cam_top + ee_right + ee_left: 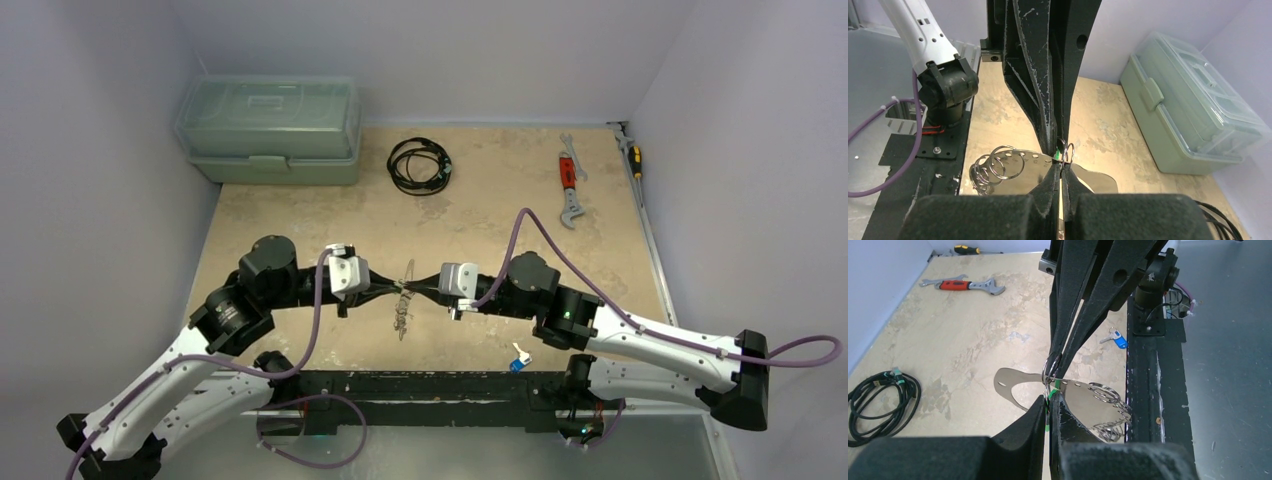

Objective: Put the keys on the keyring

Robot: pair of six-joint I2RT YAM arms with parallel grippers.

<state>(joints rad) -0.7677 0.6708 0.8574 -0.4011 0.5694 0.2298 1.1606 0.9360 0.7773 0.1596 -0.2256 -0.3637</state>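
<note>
Two questions: where is the keyring, and how far along am I? (operator)

Your keyring [1088,402], the shiny flat piece with split rings along its edge, hangs above the table [480,220] mid-workspace. It is held between your two grippers, which meet tip to tip. A small ring [1051,369] stands up from it right at the pinch. (spotter)

What is each gripper doing? (operator)

Your left gripper [1050,406] is clamped tight with a green sliver between its fingers. I judge that to be the green key [1048,401], though its blade is hidden. Your right gripper [1062,169] is pinched closed on the small ring. (spotter)

So what is done? (operator)

Nothing I can confirm. No key shows hanging from any split ring, and I cannot tell whether the green key has entered the small ring. You look to be mid-threading on the first one. A blue key [517,361] lies alone near the table's near edge on your right, well apart from the keyring and yet to go on. No other keys show. Farther out, the cable [420,165], wrench [568,186] and toolbox [270,130] sit along the far side. (spotter)
</note>
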